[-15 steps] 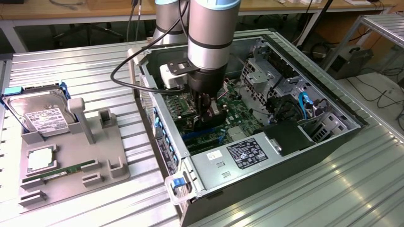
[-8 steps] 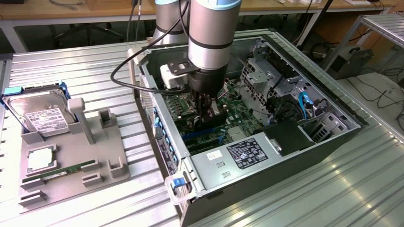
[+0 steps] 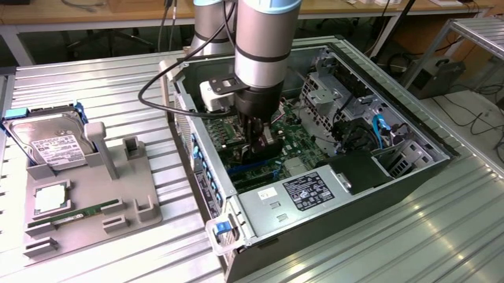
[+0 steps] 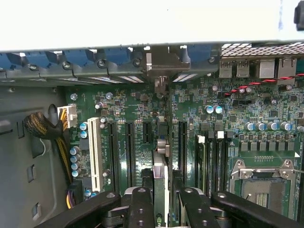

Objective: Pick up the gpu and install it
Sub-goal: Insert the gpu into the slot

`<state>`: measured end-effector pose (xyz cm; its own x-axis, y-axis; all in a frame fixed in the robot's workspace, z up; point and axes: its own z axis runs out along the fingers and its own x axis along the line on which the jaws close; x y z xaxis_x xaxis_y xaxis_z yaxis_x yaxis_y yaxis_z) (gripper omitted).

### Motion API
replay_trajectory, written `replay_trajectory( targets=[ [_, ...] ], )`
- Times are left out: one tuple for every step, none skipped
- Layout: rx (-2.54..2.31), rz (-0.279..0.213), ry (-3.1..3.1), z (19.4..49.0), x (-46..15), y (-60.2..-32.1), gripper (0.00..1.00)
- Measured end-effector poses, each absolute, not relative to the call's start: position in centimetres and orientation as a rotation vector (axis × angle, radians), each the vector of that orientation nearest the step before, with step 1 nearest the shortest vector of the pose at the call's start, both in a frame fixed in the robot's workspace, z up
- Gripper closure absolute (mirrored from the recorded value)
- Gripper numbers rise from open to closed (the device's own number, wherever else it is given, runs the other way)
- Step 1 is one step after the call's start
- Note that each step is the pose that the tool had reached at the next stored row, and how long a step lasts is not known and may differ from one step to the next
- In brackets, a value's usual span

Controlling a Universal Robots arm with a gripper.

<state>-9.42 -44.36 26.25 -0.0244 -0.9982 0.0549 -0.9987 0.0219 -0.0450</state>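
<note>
While the open computer case (image 3: 346, 177) fills the centre of the exterior view, the gripper (image 3: 264, 144) reaches down inside it, jaws partly closed on the gpu (image 4: 160, 190), held edge-on over the motherboard (image 4: 228, 118) slots; seating looks unfinished.

Likely lab: slatted aluminium bench (image 3: 102, 82), open PC case (image 3: 409, 171), robot arm (image 3: 264, 53).

Gpu (image 4: 160, 175) edge-on, upright over motherboard slots (image 4: 129, 147)
</note>
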Motion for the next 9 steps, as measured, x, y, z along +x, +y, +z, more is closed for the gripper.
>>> replay_trajectory(
  targets=[
    [2.188,0.111,-2.241,26.21,-9.42,-44.36,0.74],
    [2.187,0.111,-2.242,26.18,-9.42,-44.36,0.74],
    [2.186,0.111,-2.242,26.16,-9.42,-44.36,0.74],
    [2.186,0.111,-2.242,26.12,-9.41,-44.36,0.74],
    [2.186,0.111,-2.243,26.08,-9.41,-44.36,0.74],
    [2.185,0.111,-2.243,26.03,-9.41,-44.35,0.74],
    [2.185,0.111,-2.243,25.99,-9.41,-44.35,0.74],
    [2.185,0.111,-2.244,25.96,-9.41,-44.35,0.74],
    [2.184,0.111,-2.244,25.92,-9.41,-44.35,0.74]
  ],
)
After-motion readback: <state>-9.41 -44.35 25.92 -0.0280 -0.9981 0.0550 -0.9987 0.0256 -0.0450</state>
